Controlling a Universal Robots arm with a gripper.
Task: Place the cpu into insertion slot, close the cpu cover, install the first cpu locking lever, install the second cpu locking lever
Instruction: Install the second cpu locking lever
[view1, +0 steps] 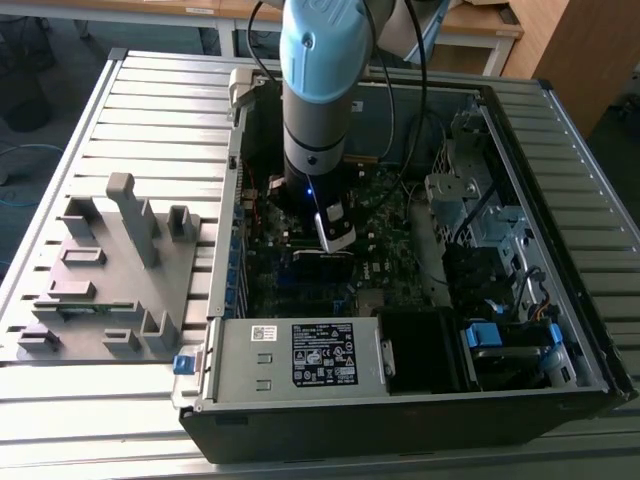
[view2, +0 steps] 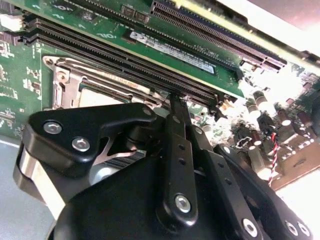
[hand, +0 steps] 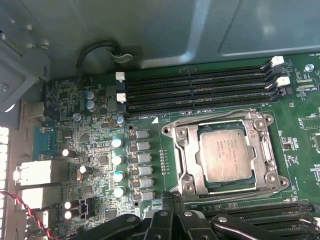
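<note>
The cpu (hand: 225, 156) is seated flat and square under the closed cover (hand: 186, 155), memory slots (hand: 200, 92) flanking; jaw state cannot be told

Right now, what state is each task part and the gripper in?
cpu: seated flat in the insertion slot, metal top exposed.
cpu cover: closed down around the cpu, framing it.
locking levers: wire levers lie flat along the cover's edges; whether they are latched cannot be told.
memory slots: unfilled, white end clips visible.
gripper: poised just above the board beside the socket, holding nothing visible.
computer case: side open.
</note>
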